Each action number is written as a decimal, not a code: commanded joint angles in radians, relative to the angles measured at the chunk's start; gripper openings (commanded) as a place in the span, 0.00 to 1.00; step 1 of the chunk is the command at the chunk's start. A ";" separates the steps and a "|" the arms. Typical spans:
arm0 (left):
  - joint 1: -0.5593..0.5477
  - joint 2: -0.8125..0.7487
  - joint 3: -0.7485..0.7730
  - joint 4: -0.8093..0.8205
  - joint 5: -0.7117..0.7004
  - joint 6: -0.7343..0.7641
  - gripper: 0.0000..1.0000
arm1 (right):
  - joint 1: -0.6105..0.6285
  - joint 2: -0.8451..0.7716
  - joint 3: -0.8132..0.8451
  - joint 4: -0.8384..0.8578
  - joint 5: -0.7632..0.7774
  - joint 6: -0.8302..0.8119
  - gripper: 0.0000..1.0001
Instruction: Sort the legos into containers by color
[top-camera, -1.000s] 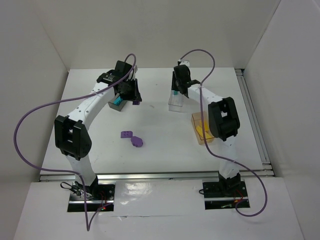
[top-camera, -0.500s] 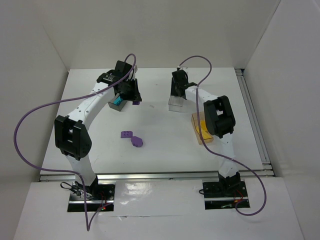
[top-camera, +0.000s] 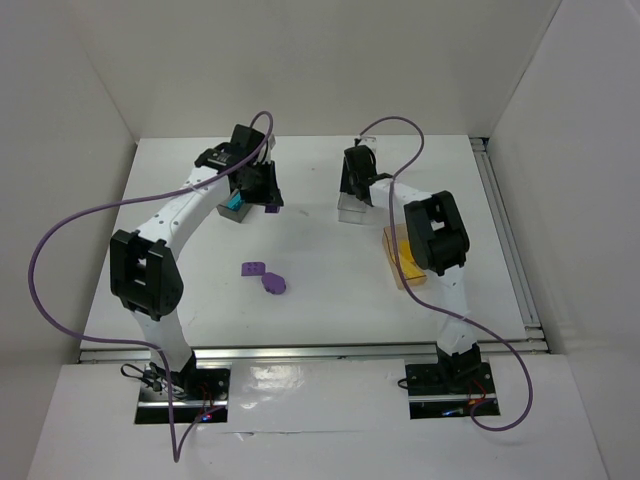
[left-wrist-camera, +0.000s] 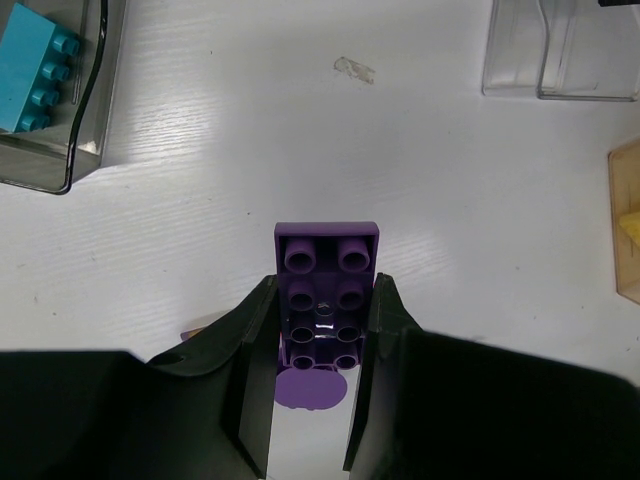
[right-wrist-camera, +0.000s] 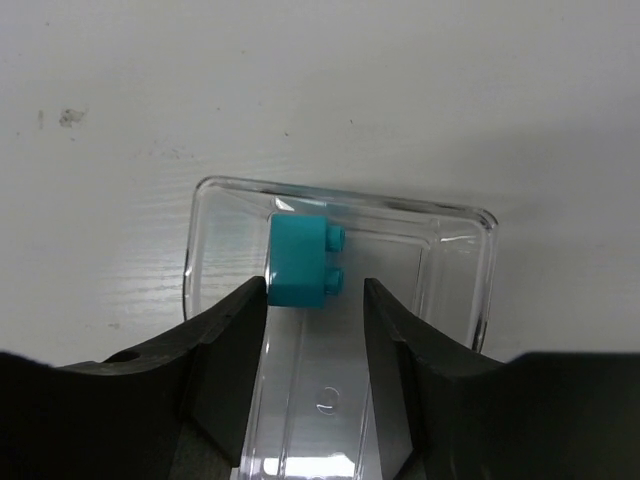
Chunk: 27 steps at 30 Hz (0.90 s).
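My left gripper (left-wrist-camera: 327, 285) is shut on a purple brick (left-wrist-camera: 327, 262), held above the table just right of the smoky grey tub (left-wrist-camera: 85, 150); in the top view the gripper (top-camera: 262, 196) is at the back left. A teal brick (left-wrist-camera: 30, 62) lies in the grey tub. My right gripper (right-wrist-camera: 315, 295) is open down in the clear tub (right-wrist-camera: 455, 262), with a teal brick (right-wrist-camera: 298, 262) inside the tub, against the left fingertip and clear of the right one. The amber tub (top-camera: 393, 262) holds yellow bricks (top-camera: 404, 258).
A flat purple brick (top-camera: 253, 269) and a rounded purple piece (top-camera: 274, 284) lie loose on the table (top-camera: 330, 290) in front of the left arm. The clear tub (top-camera: 350, 210) stands at the back centre. White walls enclose the table on three sides.
The right arm has lowered into the clear tub, and the teal brick seen at its jaws from above no longer shows there. The left arm has stayed put.
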 joint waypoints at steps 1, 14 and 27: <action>-0.004 -0.014 -0.011 0.020 0.018 0.020 0.20 | 0.005 0.009 -0.032 0.123 0.031 0.002 0.50; -0.004 -0.024 -0.025 0.029 0.017 0.020 0.20 | 0.024 -0.151 -0.046 0.019 0.025 -0.019 0.21; -0.157 0.225 0.312 0.075 0.164 -0.062 0.20 | 0.064 -0.693 -0.380 -0.229 0.126 0.090 0.21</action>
